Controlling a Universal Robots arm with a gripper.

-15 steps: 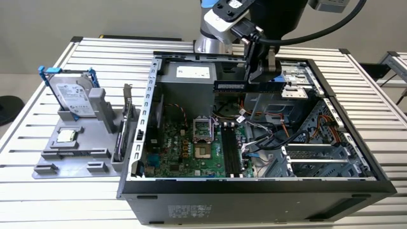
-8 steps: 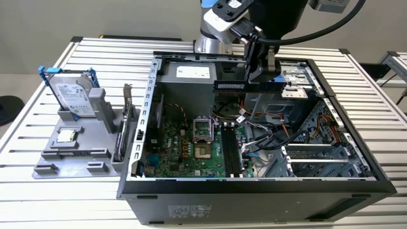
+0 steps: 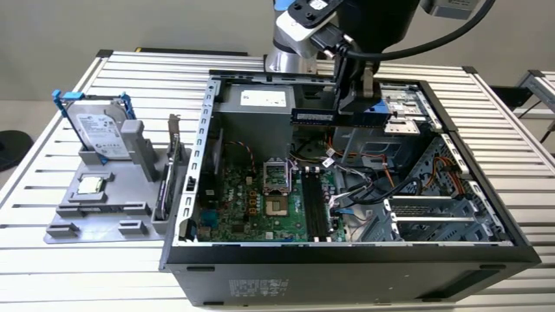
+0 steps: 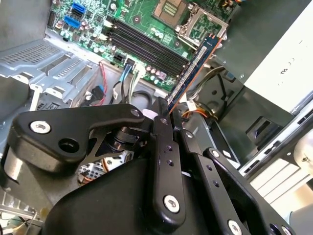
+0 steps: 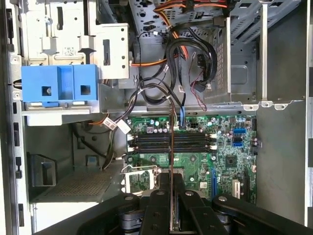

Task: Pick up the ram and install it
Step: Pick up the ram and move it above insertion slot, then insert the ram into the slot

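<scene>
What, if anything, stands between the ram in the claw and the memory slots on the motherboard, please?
Nothing visible does. The claw holds the ram above the open case, and the memory slots lie bare below it. Loose cables run close alongside the slots but, as far as I can tell, not across them.

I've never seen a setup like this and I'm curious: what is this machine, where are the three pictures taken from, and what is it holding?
It is a robot arm working over an open computer case on a slatted table. The exterior view looks on from outside; both wrist views ride on the arm and look past its tool into the case. The tool is shut on the ram, a thin memory stick, held above the green motherboard. On the exterior view's left, a hard drive stands in a grey stand.
</scene>
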